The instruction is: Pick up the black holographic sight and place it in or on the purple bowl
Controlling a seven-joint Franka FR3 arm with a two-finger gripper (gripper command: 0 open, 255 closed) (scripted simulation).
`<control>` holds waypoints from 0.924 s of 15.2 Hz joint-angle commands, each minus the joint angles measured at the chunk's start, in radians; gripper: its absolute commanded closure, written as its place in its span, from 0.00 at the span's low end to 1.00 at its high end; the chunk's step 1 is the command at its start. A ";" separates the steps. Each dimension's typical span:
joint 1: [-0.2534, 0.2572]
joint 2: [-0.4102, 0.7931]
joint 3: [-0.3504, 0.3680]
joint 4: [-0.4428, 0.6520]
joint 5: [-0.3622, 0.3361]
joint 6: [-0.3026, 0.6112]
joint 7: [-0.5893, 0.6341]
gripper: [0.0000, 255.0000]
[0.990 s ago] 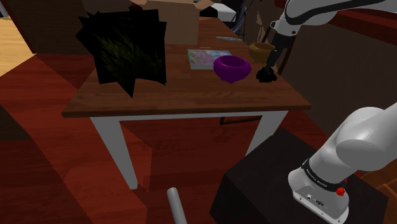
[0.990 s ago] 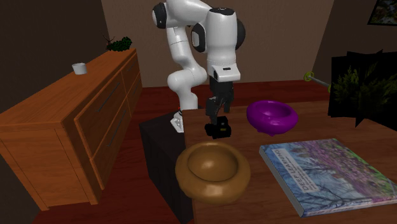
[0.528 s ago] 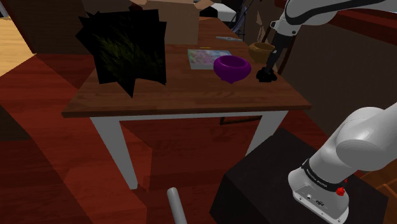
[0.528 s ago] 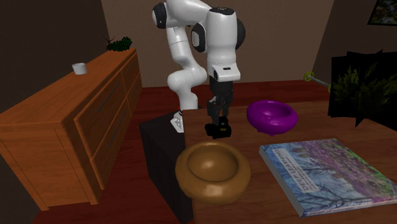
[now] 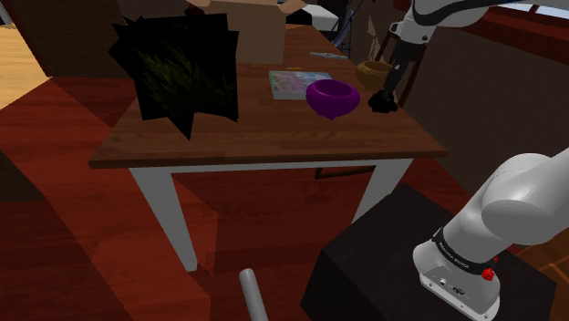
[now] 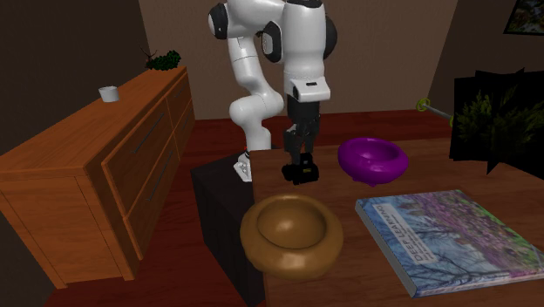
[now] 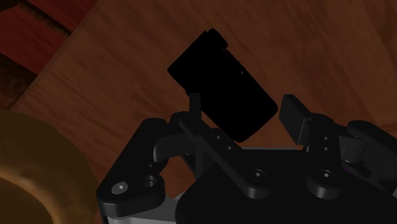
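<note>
Single Franka arm at a wooden table [image 5: 255,128], shown in three views. The black gripper [image 6: 302,164] points down beside the purple bowl [image 6: 370,170], on that bowl's left in the second exterior view and on its right in the shoulder view, where the gripper [image 5: 387,94] hangs from the white forearm. The black holographic sight [image 6: 302,175], a small dark block, sits between the gripper's tips at about the height of the purple bowl's wall, near the bowl but apart from it. In the wrist view the sight [image 7: 219,83] stands out from the gripper [image 7: 242,102] as a tilted black rectangle against the wood grain. The two fingers [image 7: 294,118] close on its opposite flanks, so the jaws are clamped on the sight rather than standing free or meeting. Whether its underside clears the table cannot be told. In the shoulder view the sight [image 5: 382,103] lies level with the purple bowl [image 5: 330,105], no part of it over the rim. A brown bowl [image 6: 261,249] rests nearer the second exterior camera than the purple bowl, and a picture-covered book [image 6: 445,235] lies flat in front of the purple bowl.
</note>
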 commanded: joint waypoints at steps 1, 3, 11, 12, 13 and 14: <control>0.001 -0.003 0.004 0.024 0.001 -0.027 0.002 1.00; 0.002 -0.006 0.007 0.049 0.002 -0.055 0.003 1.00; 0.006 -0.007 0.016 0.155 0.008 -0.162 0.005 1.00; 0.007 -0.006 0.017 0.169 0.008 -0.175 0.005 1.00; 0.008 -0.005 0.018 0.183 0.009 -0.188 0.005 1.00; 0.008 -0.004 0.019 0.198 0.010 -0.202 0.005 1.00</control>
